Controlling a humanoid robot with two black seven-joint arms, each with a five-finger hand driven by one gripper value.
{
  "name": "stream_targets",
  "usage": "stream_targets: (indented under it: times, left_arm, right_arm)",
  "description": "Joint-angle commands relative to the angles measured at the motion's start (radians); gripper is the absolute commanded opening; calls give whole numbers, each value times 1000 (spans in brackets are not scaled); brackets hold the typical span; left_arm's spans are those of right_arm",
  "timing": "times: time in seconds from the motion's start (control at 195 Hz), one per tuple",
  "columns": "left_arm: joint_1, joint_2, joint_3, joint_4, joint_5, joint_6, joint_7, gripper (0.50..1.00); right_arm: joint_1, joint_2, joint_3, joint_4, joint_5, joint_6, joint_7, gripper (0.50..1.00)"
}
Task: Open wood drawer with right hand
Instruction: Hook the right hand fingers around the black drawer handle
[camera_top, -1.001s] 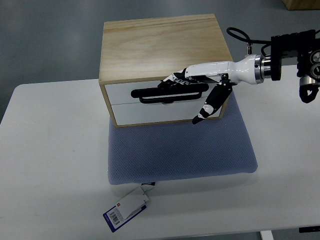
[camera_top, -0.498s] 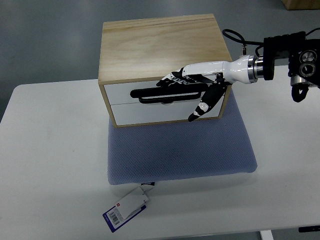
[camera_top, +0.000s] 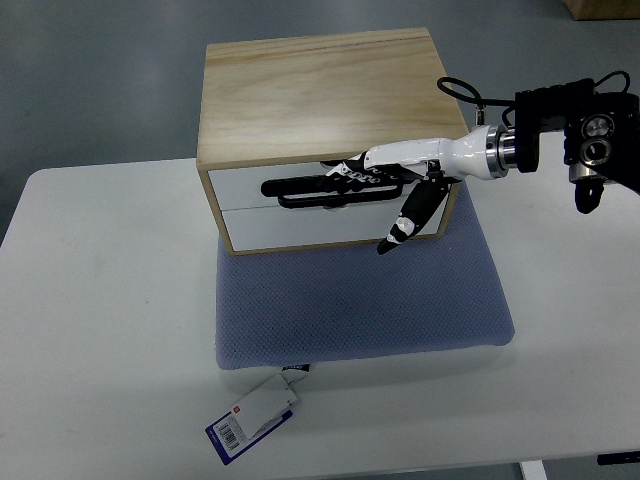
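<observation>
Four white-and-black fingers (camera_top: 352, 170) of the right hand (camera_top: 385, 175) are curled over the long black handle (camera_top: 335, 187) on the upper white front of a wood drawer box (camera_top: 325, 135), gripping it, while the thumb (camera_top: 405, 220) hangs down apart from them across the lower drawer front. The right arm (camera_top: 545, 140) reaches in from the picture's right edge. The box stands at the rear of a blue-grey mesh cushion (camera_top: 360, 300), drawer fronts flush with the frame. The cushion lies on a white table (camera_top: 100, 330), with a tag bearing a barcode (camera_top: 255, 417) at its front edge.
</observation>
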Motion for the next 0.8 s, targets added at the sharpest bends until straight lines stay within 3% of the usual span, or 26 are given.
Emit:
stream_targets:
  times: [0.0, 0.795]
  left_arm:
    - [0, 0, 0, 0, 0, 0, 0, 1000]
    - [0, 0, 0, -1, 0, 0, 0, 1000]
  right_arm:
    - [0, 0, -1, -2, -1, 0, 0, 936]
    - [2, 31, -21, -44, -21, 0, 0, 936]
